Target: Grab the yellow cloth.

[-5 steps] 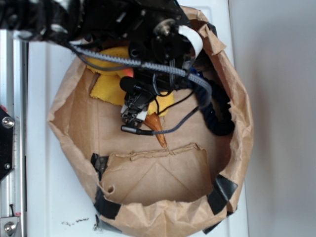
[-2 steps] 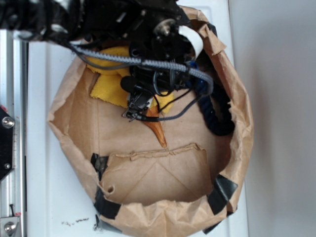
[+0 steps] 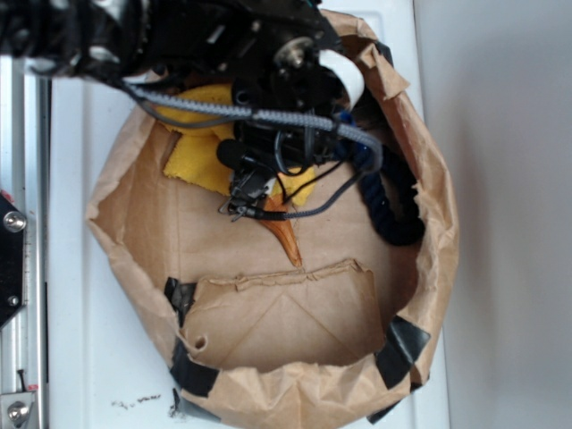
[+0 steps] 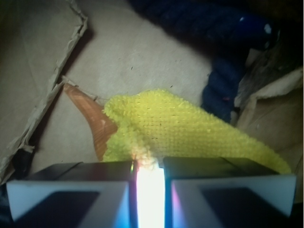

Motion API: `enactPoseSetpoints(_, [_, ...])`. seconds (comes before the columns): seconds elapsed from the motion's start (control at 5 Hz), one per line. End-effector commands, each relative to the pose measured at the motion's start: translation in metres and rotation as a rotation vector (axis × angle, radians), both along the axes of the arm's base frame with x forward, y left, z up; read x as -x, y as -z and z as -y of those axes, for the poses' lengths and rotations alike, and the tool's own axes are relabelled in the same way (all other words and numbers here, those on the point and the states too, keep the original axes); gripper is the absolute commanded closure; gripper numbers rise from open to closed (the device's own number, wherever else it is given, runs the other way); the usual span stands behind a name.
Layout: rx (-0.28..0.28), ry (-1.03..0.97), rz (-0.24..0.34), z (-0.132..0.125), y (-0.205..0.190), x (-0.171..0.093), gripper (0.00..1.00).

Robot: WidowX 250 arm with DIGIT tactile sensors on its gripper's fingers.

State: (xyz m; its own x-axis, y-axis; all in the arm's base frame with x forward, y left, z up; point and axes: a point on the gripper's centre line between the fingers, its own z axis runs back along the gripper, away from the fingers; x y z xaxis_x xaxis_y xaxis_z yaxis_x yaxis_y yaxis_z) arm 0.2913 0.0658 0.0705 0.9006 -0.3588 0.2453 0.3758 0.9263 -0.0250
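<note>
My jaws filled the bottom of the wrist frame, drawn nearly together with only a thin, glaring yellow strip left between them. A fuzzy edge of the cloth ran straight into that gap, so I judged the jaws clamped on a pinch of its near edge. A second before, in the exterior view, they stood a little lower and wider, over the cone; by now they had moved up toward the cloth and narrowed.

Just beyond the jaws the cloth spread across the centre and lower right of the wrist frame, humped where I held it. The cone lay at its left, touching or tucked under its corner; I could not tell which. Farther off, the rope crossed the upper right on the paper floor.

In the exterior view my jaws sat above centre, at the lower edge of the cloth, most of it hidden under my arm, all inside the bag on the tabletop.

To my mind the grab was made, though on a thin edge that a quick lift could pull free.
</note>
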Motion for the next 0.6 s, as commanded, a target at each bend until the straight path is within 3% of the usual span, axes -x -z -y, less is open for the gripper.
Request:
enactPoseSetpoints(0.0, [0.053, -0.087, 0.199, -0.024, -0.043, 0.021, 1.00])
enactPoseSetpoints(0.2, [0.080, -0.134, 0.208, 0.005, -0.092, 0.012, 1.00])
enactPoseSetpoints(0.4, [0.039, -0.150, 0.212, 0.024, -0.141, 0.006, 1.00])
